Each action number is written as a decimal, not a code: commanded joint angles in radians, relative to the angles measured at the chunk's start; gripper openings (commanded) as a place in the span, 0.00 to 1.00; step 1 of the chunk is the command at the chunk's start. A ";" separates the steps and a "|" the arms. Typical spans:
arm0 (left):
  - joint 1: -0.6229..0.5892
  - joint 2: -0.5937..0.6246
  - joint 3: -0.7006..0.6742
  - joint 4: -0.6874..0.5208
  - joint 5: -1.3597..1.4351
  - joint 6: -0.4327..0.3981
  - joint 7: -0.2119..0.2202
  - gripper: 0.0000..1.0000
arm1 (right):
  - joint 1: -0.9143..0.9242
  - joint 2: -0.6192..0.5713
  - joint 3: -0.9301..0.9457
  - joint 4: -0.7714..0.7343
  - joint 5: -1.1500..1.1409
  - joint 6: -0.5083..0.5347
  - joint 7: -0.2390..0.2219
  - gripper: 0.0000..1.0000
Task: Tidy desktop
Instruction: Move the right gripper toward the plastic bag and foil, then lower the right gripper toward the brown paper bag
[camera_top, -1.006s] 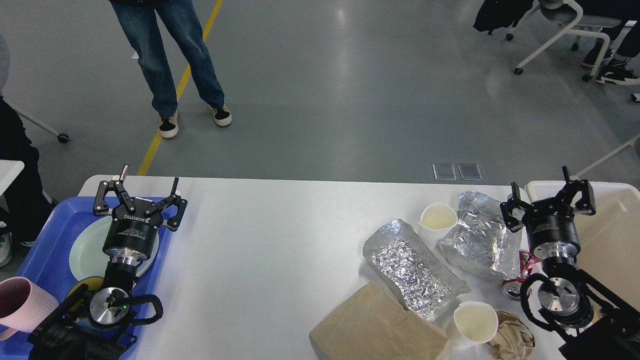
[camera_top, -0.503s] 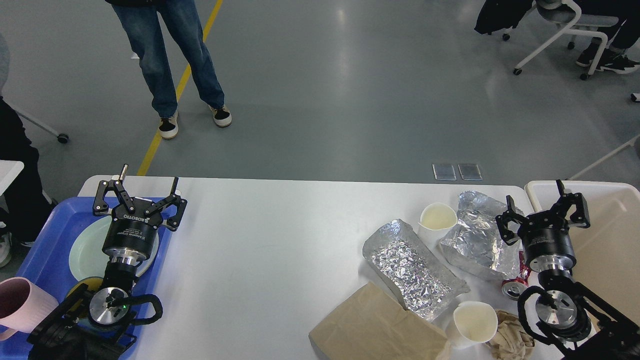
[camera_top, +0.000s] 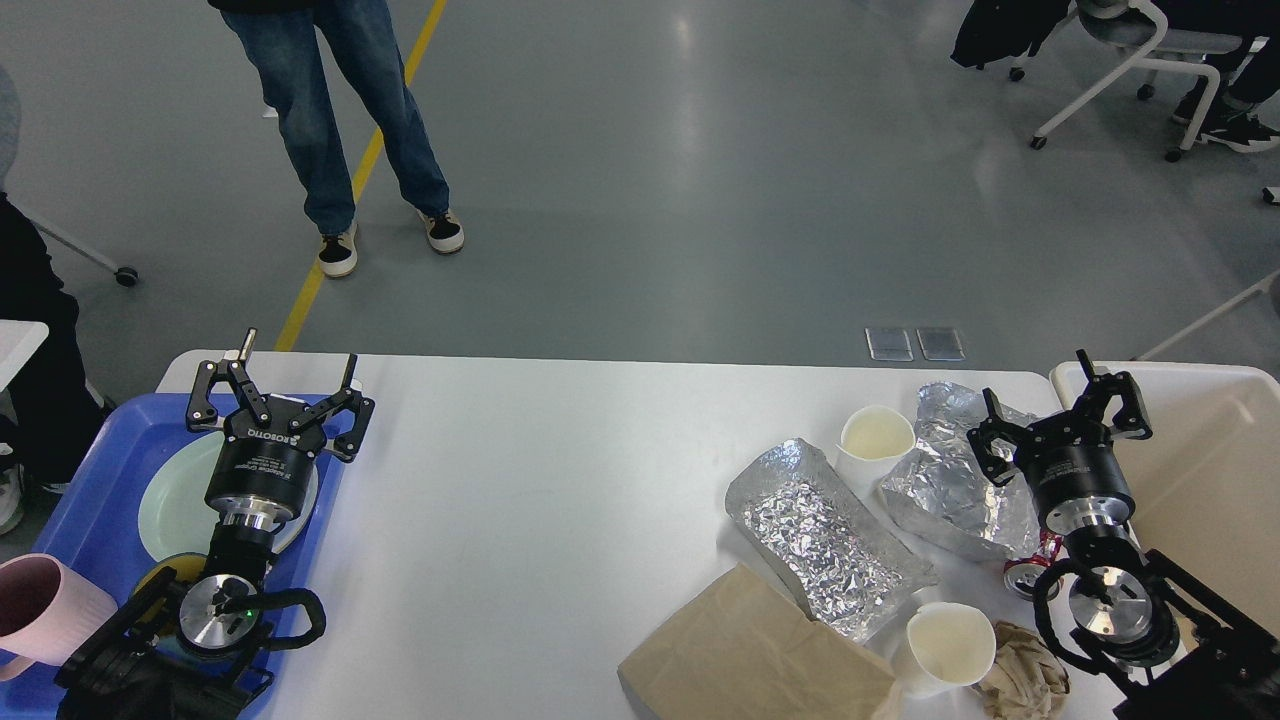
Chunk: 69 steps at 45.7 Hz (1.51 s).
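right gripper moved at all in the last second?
Yes. The right gripper, open, has drifted left, off the cream bin's rim and over the far foil sheet. The left gripper has stayed put.

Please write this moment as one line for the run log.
left gripper: open, above blue tray | right gripper: open, above foil bag | desktop: cluttered

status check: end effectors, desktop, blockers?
Left end effector open, empty. Right end effector open, empty. White rectangular desktop untidy: crumpled silver foil bag on it.
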 joint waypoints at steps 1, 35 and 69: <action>0.000 -0.001 0.000 0.000 0.000 0.000 0.000 0.96 | 0.014 0.014 0.001 0.050 -0.003 0.000 0.001 1.00; 0.000 0.001 0.000 0.000 0.000 0.000 0.000 0.96 | 0.211 -0.170 -0.322 0.053 0.005 0.015 -0.001 1.00; 0.000 -0.001 0.000 0.000 0.000 0.000 0.000 0.96 | 1.271 -0.186 -1.999 0.058 0.005 0.150 0.001 1.00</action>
